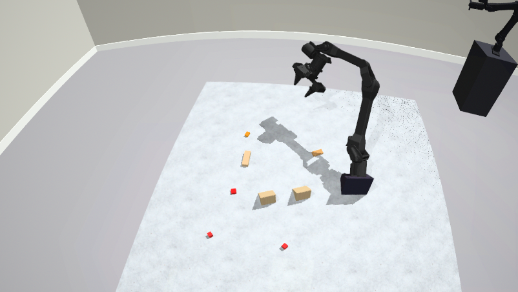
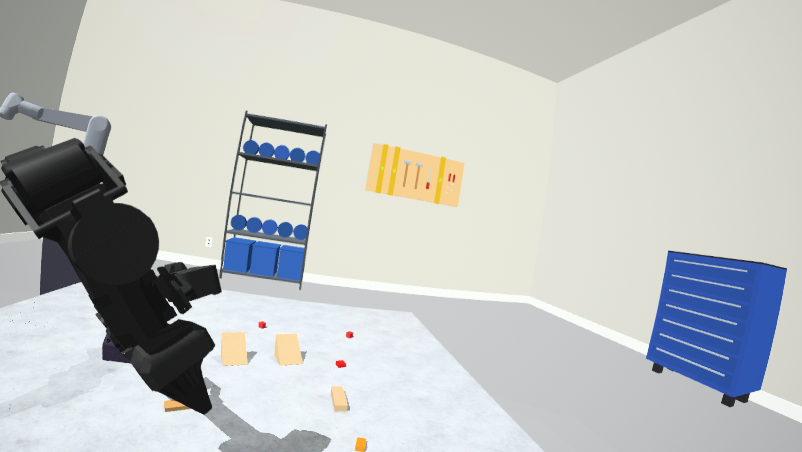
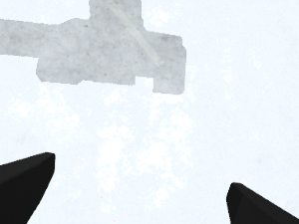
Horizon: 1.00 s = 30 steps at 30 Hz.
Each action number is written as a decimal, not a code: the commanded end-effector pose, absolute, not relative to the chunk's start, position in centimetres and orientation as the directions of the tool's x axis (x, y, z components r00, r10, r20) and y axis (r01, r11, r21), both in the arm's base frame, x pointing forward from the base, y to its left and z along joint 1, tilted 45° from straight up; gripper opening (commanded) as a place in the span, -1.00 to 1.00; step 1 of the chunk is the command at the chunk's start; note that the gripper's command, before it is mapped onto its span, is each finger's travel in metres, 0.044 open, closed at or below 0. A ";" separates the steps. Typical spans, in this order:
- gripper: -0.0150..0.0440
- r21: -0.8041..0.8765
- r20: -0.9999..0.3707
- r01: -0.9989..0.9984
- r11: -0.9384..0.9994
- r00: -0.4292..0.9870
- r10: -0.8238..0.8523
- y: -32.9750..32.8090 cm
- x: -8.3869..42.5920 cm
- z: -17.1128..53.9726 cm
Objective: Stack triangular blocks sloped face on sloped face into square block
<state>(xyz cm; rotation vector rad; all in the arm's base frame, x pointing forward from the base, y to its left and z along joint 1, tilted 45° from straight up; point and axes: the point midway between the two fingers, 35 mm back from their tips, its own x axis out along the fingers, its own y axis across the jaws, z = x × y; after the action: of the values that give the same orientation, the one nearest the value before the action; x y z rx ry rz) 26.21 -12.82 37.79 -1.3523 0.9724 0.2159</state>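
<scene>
Hand open above the counter

The hand [image 1: 301, 90] [image 3: 144, 178] hangs, fingers apart; the two wedges [image 1: 267, 198] [image 1: 301, 193] [image 2: 234, 348] [image 2: 288, 349] stand separate on the counter [image 1: 326, 235] [image 2: 280, 387] [image 3: 140, 123].

The two wedges [image 1: 267, 198] [image 1: 301, 193] [image 2: 233, 349] [image 2: 288, 349] are showing pale tan; three little cubes [image 1: 233, 190] [image 1: 210, 234] [image 1: 284, 246] [image 2: 262, 325] [image 2: 349, 334] [image 2: 340, 363] are glowing plain red; the desk [image 1: 326, 246] [image 2: 269, 387] [image 3: 125, 123] is displaying mottled bluish white; the tool [image 1: 303, 85] [image 2: 214, 345] [image 3: 144, 178] is looking black.

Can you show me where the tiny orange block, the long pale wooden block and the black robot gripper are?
Tiny orange block [image 1: 247, 134] [image 2: 361, 444]: top and exterior views, upper face.
Long pale wooden block [image 1: 246, 157] [image 2: 338, 398]: same views, upper face.
Black robot gripper [image 1: 300, 90]: top view, between fingertips.
</scene>
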 end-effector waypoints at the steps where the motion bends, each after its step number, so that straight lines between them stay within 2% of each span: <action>1: 0.95 -0.716 -0.692 -0.647 0.263 0.609 -0.387 -12.8 26.3 37.7; 7: 1.00 -0.617 -0.780 -0.751 0.236 0.543 -0.311 -10.3 31.6 33.2; 12: 1.00 -0.455 -0.872 -0.867 0.204 0.387 -0.301 -6.0 35.8 27.0; 17: 1.00 -0.281 -0.902 -0.952 0.124 0.218 -0.372 0.0 38.4 20.0; 24: 1.00 -0.082 -0.808 -0.995 -0.051 0.096 -0.581 9.0 38.2 10.4; 30: 1.00 0.043 -0.616 -0.967 -0.252 0.173 -0.768 16.2 35.0 2.7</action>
<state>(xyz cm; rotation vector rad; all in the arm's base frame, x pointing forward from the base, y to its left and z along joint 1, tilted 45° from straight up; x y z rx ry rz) 36.69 13.39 5.70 -1.9222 1.6280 0.7903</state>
